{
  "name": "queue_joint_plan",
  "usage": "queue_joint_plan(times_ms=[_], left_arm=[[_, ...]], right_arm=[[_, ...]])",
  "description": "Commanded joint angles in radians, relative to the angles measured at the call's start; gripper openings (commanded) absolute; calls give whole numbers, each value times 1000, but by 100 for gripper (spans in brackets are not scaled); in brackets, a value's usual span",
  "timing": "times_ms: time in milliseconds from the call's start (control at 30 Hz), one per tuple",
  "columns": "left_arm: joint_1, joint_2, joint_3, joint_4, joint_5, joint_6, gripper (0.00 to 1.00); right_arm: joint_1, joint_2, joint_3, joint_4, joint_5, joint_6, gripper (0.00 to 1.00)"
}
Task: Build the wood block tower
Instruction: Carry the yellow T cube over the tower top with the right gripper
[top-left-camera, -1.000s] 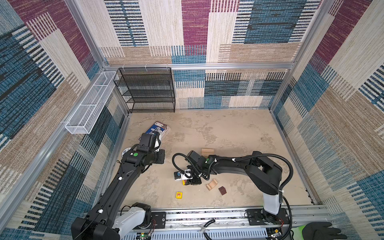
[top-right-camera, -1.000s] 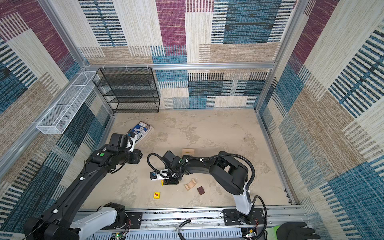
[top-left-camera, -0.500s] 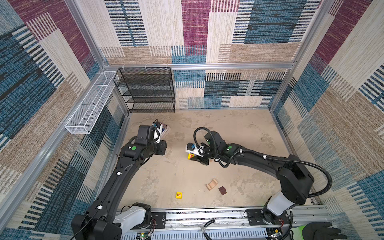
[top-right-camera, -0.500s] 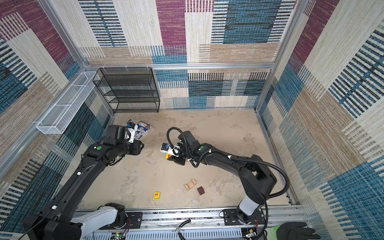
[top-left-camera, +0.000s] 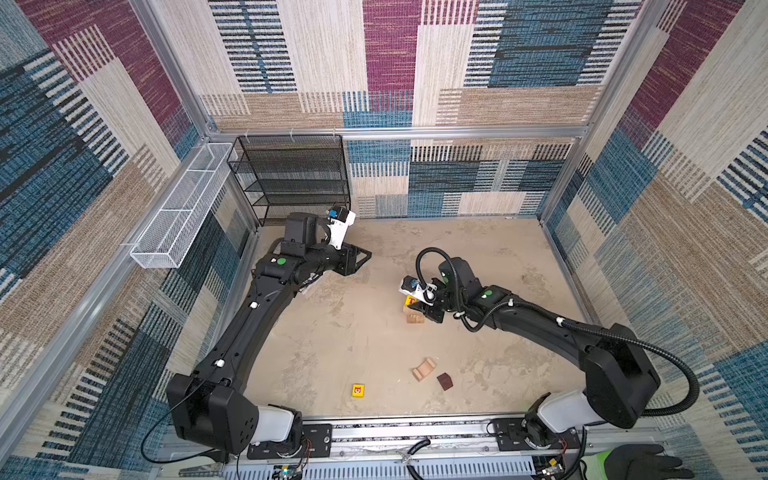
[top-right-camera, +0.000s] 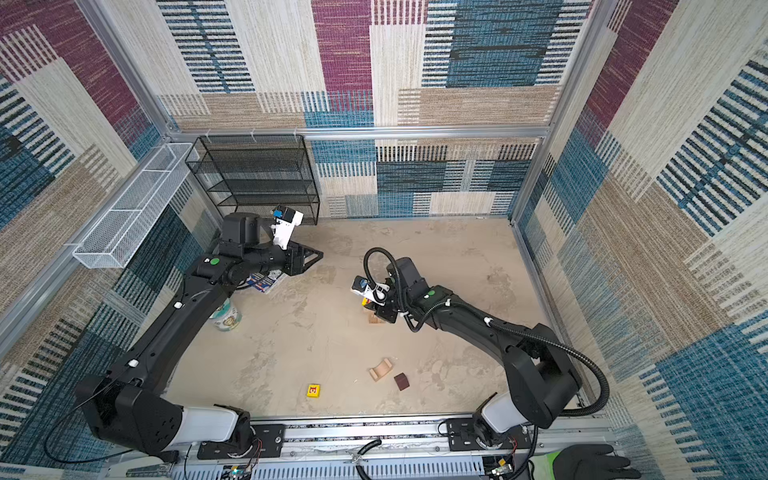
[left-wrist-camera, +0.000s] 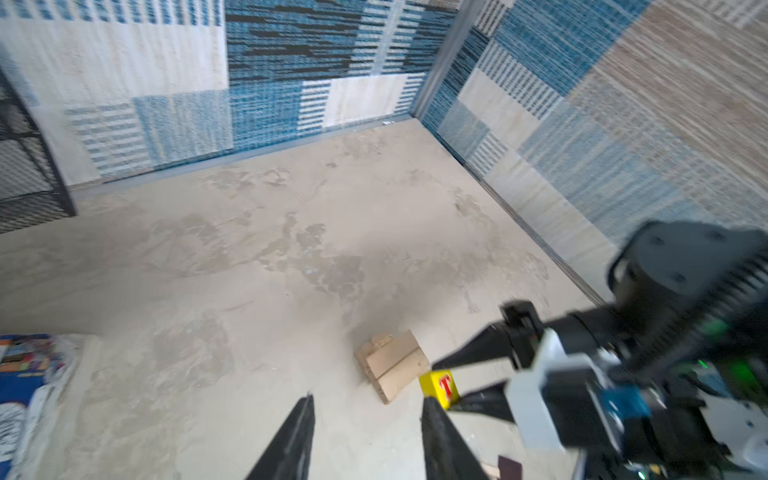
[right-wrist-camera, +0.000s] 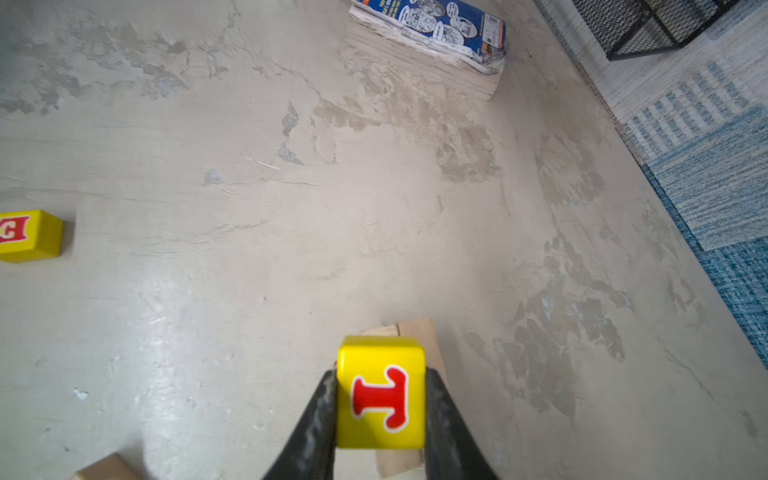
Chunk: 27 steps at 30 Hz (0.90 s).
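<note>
Lying nearest the rail, a yellow picture cube, the arch and the dark brown cube sit loose on the tabletop. Farther in, the right gripper grasps the yellow T cube well above the pale wood bars. It should probably descend straight, centred across both bars, releasing only once seated. Beyond, the left gripper hangs empty, fingers parted.

Walls: woven patchwork of blue, maroon, cream and tan
Worktop: mottled beige, stained
Furniture: black mesh shelf rack at back wall; white wire basket on side wall
Light: even
</note>
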<state>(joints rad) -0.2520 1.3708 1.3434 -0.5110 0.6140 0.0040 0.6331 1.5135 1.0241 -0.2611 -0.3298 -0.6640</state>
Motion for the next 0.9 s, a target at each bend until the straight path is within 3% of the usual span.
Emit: queue_joint_plan(times_ms=[0,300,867], left_arm=[[-4,-53,-39,22,116,48,46],[-20,-137,-84,52,76,67,46],[-20,-149,-82,33,39,73,45]], right_arm=[[-3,57,50,-81,-84,-170,6],[-34,148,122,-155,-34,-262,5],[-69,199,172,-184,-85,-299,6]])
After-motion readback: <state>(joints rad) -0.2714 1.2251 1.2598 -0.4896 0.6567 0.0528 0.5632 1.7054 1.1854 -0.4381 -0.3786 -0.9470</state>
